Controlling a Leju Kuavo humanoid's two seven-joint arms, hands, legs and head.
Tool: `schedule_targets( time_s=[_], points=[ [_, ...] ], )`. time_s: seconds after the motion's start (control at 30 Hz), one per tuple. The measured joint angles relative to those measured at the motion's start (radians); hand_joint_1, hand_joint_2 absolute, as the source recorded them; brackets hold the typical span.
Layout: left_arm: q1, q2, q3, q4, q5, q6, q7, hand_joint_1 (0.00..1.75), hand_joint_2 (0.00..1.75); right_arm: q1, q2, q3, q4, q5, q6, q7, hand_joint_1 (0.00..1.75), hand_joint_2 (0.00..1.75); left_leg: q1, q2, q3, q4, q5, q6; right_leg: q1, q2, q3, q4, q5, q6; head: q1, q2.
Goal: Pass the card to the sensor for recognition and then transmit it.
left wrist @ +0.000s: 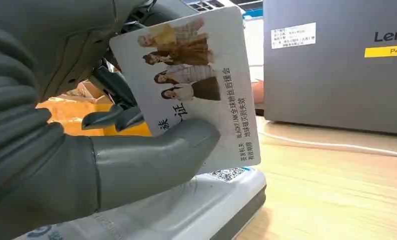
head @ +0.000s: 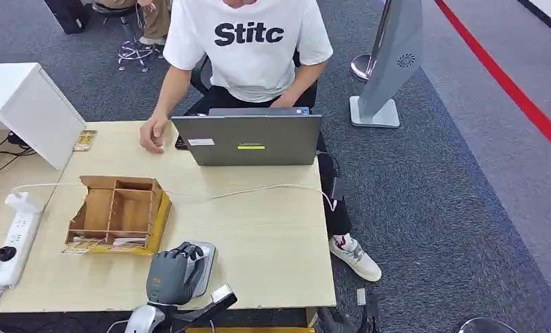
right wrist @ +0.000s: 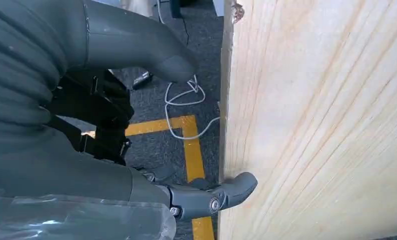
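Note:
My left hand (head: 168, 274) is at the table's near edge, over the grey sensor pad (head: 205, 267). In the left wrist view its thumb (left wrist: 151, 160) and dark fingers pinch a white card (left wrist: 201, 85) printed with several figures and Chinese text. The card is tilted, and its lower edge is just above the white-and-grey sensor (left wrist: 211, 200). In the head view the hand hides the card. My right hand (right wrist: 86, 125) hangs beside a pale wooden panel (right wrist: 311, 125) of the table, fingers apart, holding nothing.
A wooden organizer (head: 116, 208) stands left of the sensor. A grey laptop (head: 248, 139) faces a seated person (head: 248, 48), whose hand (head: 151, 135) rests on the table (head: 273, 243). A power strip (head: 12, 243) lies at the left edge. A white cable (head: 259, 189) crosses the middle.

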Motion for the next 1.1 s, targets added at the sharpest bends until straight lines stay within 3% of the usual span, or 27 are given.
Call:
schedule_targets(
  time_s=[0.47,0.63,0.7,0.83,1.1],
  points=[
    [-0.031,-0.012,0.000,0.059,-0.032,0.010,0.002,1.75,1.75,0.000,0.000,0.000,0.000,0.002,0.007,0.002,0.00,1.75,0.000,0.000,0.000,0.000,0.000,0.000,0.000,0.000,0.001,0.000,0.000,0.000,0.000,0.000],
    [-0.028,-0.010,0.024,-0.044,-0.074,0.010,-0.042,1.75,1.75,-0.001,0.000,0.000,0.000,0.013,0.006,0.013,0.00,1.75,0.000,-0.001,0.000,0.000,0.001,0.000,0.000,-0.001,0.000,0.000,0.000,0.000,0.000,0.000],
    [-0.056,0.003,0.042,-0.110,-0.077,-0.003,-0.010,1.75,1.75,-0.003,0.000,0.000,0.000,0.023,0.006,0.025,0.00,1.75,0.000,-0.001,0.000,0.000,0.001,-0.001,0.000,-0.001,0.000,0.001,0.000,-0.001,0.000,0.000],
    [-0.160,0.050,0.081,-0.174,0.050,-0.078,0.016,1.75,1.75,-0.011,0.000,0.004,0.000,0.034,0.005,0.042,0.00,1.75,0.001,0.000,0.001,0.000,0.003,-0.001,0.001,0.000,0.000,0.002,0.002,-0.003,0.000,0.000],
    [-0.252,0.083,0.153,-0.166,0.123,-0.079,0.000,1.75,1.75,-0.016,0.000,0.012,0.000,0.039,0.002,0.050,0.00,1.75,0.001,0.000,0.001,0.000,0.004,-0.003,0.001,0.001,0.000,0.003,0.002,-0.003,0.000,0.000]
  ],
)
